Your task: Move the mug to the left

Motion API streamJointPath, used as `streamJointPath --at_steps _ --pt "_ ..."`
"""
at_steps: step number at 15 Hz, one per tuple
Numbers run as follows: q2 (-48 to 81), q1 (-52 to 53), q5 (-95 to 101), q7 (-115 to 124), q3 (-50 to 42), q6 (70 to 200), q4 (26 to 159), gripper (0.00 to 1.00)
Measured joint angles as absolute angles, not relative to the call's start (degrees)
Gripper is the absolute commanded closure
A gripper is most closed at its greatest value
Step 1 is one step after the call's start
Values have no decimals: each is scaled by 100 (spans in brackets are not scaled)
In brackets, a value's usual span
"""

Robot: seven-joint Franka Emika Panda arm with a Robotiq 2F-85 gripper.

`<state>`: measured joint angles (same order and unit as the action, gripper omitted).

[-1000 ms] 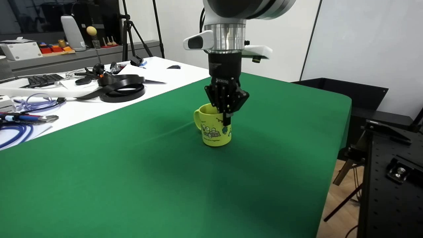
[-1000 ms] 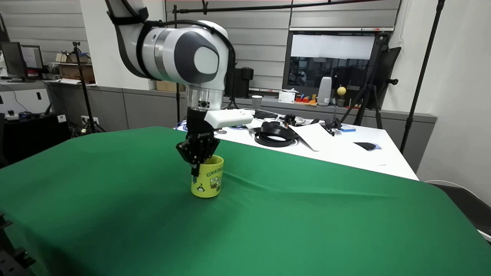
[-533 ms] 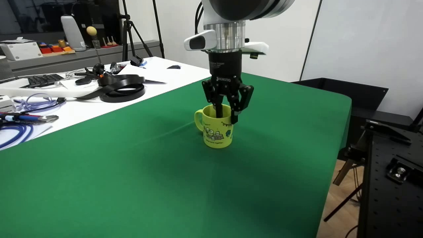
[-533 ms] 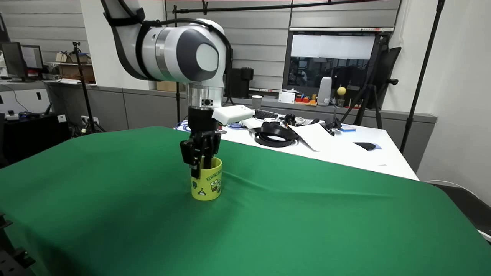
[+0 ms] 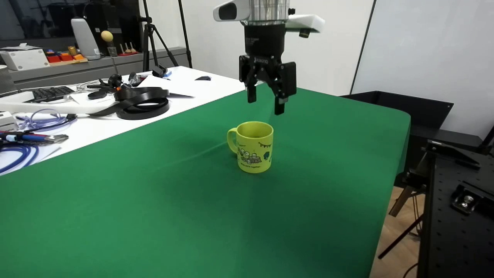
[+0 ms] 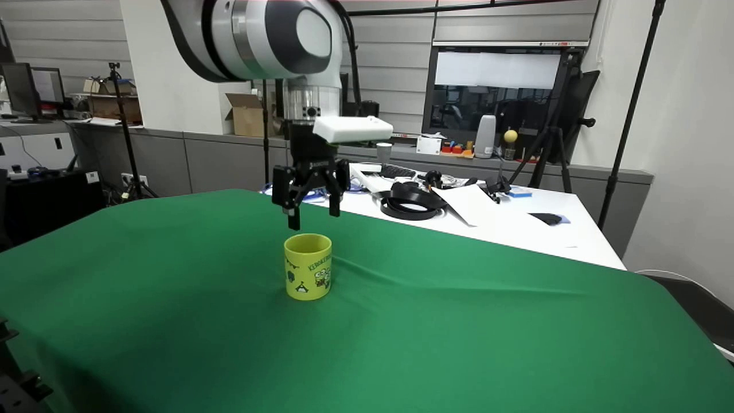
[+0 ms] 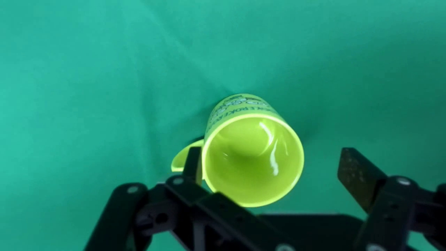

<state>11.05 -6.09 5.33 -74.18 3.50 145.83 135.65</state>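
Mug [image 5: 254,150] upright on green cloth [image 5: 154,216], gripper [image 5: 265,104] unclenched above it

The cloth spreads widest, with a white table [image 6: 562,238] along its edge. The arm [image 6: 287,40] reaches down from the top in an exterior view. At its end the gripper's two fingers [image 7: 356,175] stand parted, higher than the mug and separate from it in both exterior views. Beneath them sits the mug, its handle [image 7: 182,157] to the left in the wrist view, dark prints [image 6: 323,278] on its wall.
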Motion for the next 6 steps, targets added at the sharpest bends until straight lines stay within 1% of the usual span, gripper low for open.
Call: streamJointPath --at_steps 6 --pt "408 -380 1223 -5370 66 13803 13565 0"
